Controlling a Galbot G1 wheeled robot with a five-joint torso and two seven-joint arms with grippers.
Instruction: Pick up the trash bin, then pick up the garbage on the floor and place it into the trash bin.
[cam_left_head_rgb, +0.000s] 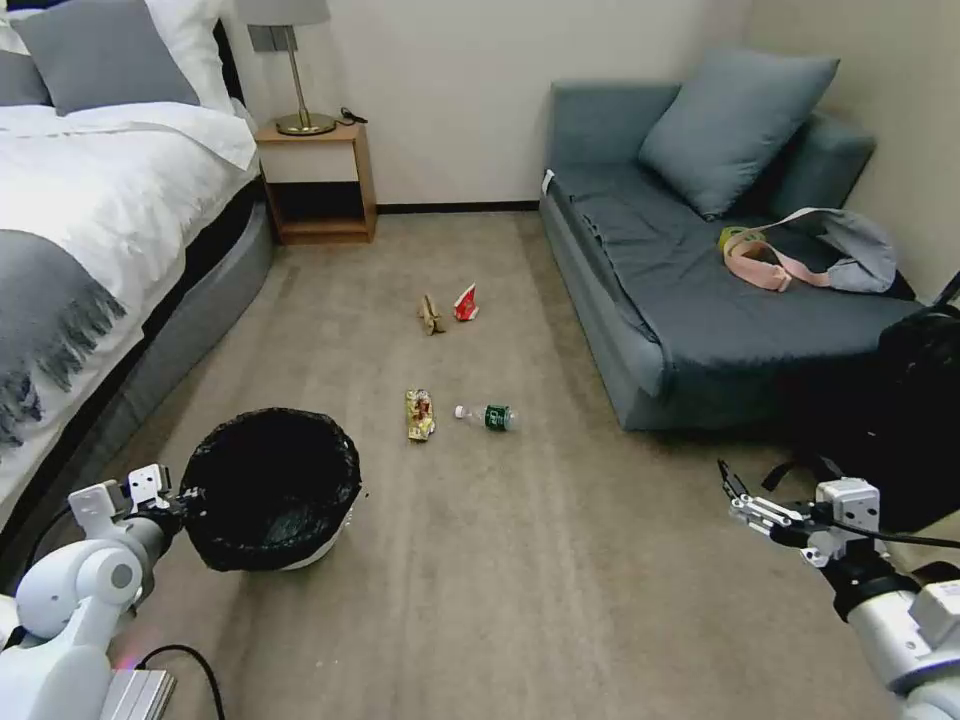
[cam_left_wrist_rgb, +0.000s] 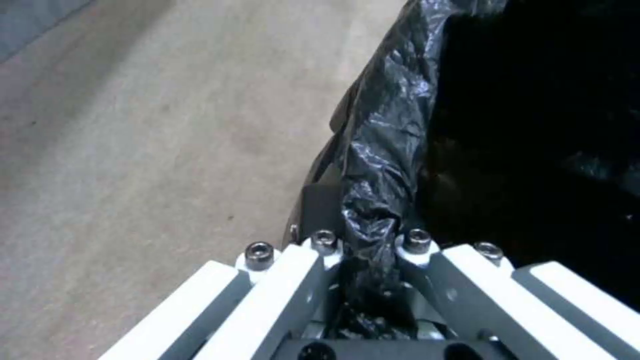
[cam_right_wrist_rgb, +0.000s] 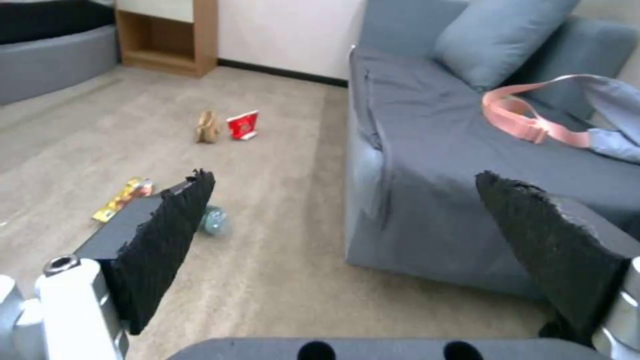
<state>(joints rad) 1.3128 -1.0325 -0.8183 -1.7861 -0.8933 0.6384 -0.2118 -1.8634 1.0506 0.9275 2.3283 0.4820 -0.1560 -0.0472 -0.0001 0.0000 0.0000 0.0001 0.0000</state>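
While left tool (cam_left_wrist_rgb: 370, 245) pinches round trash bin's (cam_left_head_rgb: 270, 488) crinkled plastic rim | right tool (cam_right_wrist_rgb: 347, 240) spread

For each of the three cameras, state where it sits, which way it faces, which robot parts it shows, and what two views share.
Head view: on the robot's head, facing forward and down at the carpet; shows both arms, the left claw at the trash bin rim, and the right claw raised.
Left wrist view: on the left wrist, facing along its claw, shut on the bin's black liner.
Right wrist view: on the right wrist, facing past its open claw toward the sofa.
Shared: head and right wrist views both show the red-and-white packet.
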